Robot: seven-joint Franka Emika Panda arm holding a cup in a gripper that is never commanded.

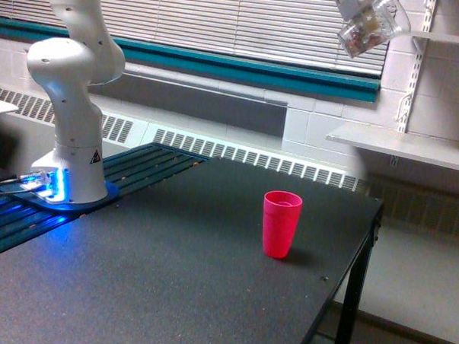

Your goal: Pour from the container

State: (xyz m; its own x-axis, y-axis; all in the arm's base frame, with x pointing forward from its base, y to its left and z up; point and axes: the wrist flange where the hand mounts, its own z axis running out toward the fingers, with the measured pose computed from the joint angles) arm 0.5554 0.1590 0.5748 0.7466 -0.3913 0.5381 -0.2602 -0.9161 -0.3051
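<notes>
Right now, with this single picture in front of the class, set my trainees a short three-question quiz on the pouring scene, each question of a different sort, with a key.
1. True or false: the clear container is resting on the table.
2. Multiple choice: the pink cup is A) upright, B) lying on its side, C) upside down.
3. Fill in: the blue glow is at the robot's ____.

Key:
1. False; it is held high in the air, tilted, at the top of the exterior view, up and to the right of the pink cup.
2. A.
3. Base.
</notes>
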